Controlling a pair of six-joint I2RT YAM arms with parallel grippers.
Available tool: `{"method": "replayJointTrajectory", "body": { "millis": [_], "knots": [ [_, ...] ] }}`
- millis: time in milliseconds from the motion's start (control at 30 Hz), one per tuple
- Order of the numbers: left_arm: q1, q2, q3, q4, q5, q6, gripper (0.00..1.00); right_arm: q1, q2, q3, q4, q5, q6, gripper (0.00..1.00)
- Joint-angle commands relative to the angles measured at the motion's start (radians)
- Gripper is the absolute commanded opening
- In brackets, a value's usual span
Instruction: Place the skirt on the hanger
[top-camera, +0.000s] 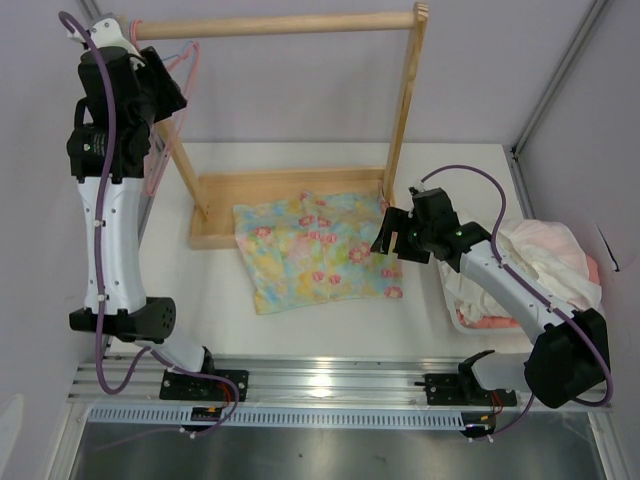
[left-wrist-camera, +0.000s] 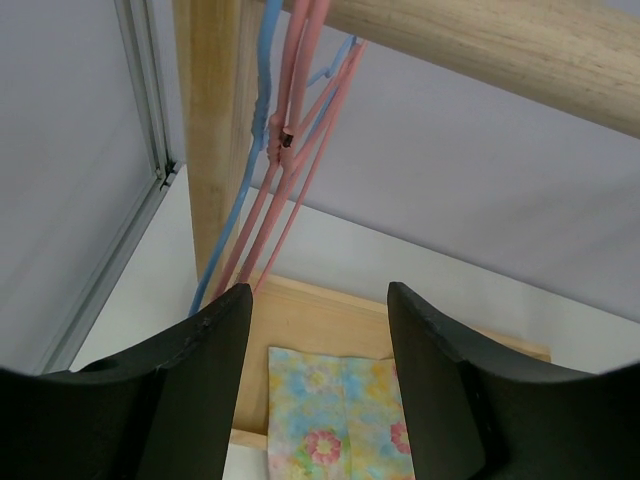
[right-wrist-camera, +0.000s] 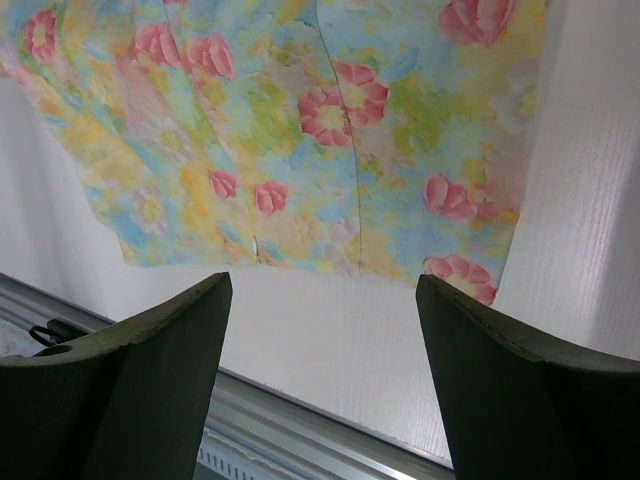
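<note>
I see a wooden clothes rack (top-camera: 405, 100) at the back of the white table (top-camera: 330, 320) — a round top bar (top-camera: 270, 24), two uprights and a flat base board (top-camera: 225, 188). In my left wrist view a thin blue hanger (left-wrist-camera: 262, 100) hangs at the rack's left end, close beside the post. On my right, a heap of white and pink clothes (top-camera: 545, 255) sits in a shallow white container (top-camera: 458, 318). An aluminium track (top-camera: 330, 378) runs along the near edge — grey walls behind

Open gap inside left pincer (left-wrist-camera: 318, 300), wooden post (left-wrist-camera: 210, 120), pink hanger (left-wrist-camera: 287, 140) and blue hanger (left-wrist-camera: 260, 120) close ahead, rail (left-wrist-camera: 500, 50) overhead
</note>
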Motion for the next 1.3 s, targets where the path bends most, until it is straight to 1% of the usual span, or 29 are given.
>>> {"method": "replayJointTrajectory", "body": {
  "millis": [0, 433, 500, 700, 1267],
  "knots": [
    [0.028, -0.005, -0.008, 0.012, 0.034, 0.009, 0.62, 0.003, -0.001, 0.013, 0.02, -0.009, -0.006, 0.81],
    [0.041, 0.004, -0.038, 0.024, 0.067, 0.002, 0.6, 0.003, 0.006, 0.006, 0.026, -0.017, -0.005, 0.81],
    [0.071, 0.004, -0.038, 0.024, 0.065, 0.002, 0.6, 0.003, 0.002, 0.006, 0.027, -0.017, -0.006, 0.81],
    [0.087, 0.012, -0.039, 0.026, 0.074, -0.002, 0.6, 0.001, 0.001, 0.007, 0.021, -0.017, -0.014, 0.81],
    [0.096, 0.015, -0.047, 0.033, 0.111, 0.001, 0.59, 0.001, 0.006, 0.007, 0.026, -0.02, -0.012, 0.82]
  ]
}}
